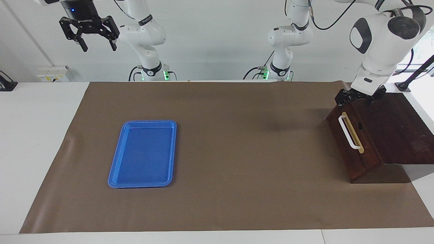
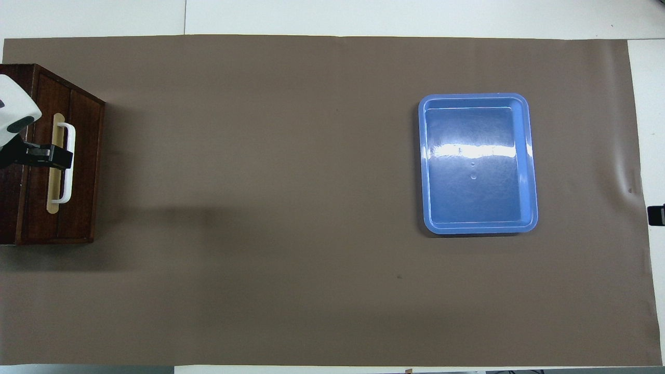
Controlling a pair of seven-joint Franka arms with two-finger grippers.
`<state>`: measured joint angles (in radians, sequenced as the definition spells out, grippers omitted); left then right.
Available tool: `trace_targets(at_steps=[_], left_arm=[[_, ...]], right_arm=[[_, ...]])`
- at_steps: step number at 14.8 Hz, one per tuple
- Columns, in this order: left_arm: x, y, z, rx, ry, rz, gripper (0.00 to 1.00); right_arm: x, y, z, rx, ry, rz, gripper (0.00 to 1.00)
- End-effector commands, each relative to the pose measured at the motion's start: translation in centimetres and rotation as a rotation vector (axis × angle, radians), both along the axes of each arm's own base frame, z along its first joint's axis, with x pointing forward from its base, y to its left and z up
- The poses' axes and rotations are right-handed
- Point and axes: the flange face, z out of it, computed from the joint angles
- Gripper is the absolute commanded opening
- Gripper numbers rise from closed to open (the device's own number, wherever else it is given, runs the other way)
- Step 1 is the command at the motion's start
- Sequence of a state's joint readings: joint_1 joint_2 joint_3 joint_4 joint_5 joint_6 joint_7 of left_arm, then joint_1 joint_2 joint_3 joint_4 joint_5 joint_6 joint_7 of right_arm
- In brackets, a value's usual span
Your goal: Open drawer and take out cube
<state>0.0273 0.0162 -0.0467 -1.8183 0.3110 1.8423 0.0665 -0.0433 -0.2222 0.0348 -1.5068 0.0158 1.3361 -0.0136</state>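
The drawer [image 1: 352, 149] is shut in its dark wooden box [image 1: 396, 128] at the left arm's end of the table. Its white bar handle [image 1: 348, 132] faces the middle of the table. My left gripper [image 1: 356, 99] hangs open just over the top edge of the drawer front, above the handle and holding nothing. From overhead, the left gripper [image 2: 57, 156] lies across the handle [image 2: 67, 162] of the drawer [image 2: 62, 156]. My right gripper [image 1: 90, 32] waits open, raised high over the right arm's end of the table. The cube is out of view.
An empty blue tray [image 1: 142, 156] lies on the brown mat [image 1: 244, 162] toward the right arm's end; from overhead the tray [image 2: 478, 166] is farther from the robots than the mat's middle. The right gripper's tip [image 2: 655, 214] shows at the overhead view's edge.
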Motion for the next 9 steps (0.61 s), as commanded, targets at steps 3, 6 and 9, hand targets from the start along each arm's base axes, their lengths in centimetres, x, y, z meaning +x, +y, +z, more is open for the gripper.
trace_targets(at_steps=[3,6,9], left_arm=[[-0.6,0.6,-3.7,0.046,-0.018,-0.098,1.0],[-0.2,-0.2,-5.5,0.041,0.0,-0.092,1.0],[0.1,-2.5,-6.7,0.037,-0.008,-0.055,1.0]], right_arm=[[-1.5,-1.8,-1.0,0.007,0.011,0.009,1.0],[-0.3,-3.1,-2.0,0.005,-0.021,-0.022,1.0],[3.2,-3.8,-5.7,0.017,0.037,-0.029,1.0]])
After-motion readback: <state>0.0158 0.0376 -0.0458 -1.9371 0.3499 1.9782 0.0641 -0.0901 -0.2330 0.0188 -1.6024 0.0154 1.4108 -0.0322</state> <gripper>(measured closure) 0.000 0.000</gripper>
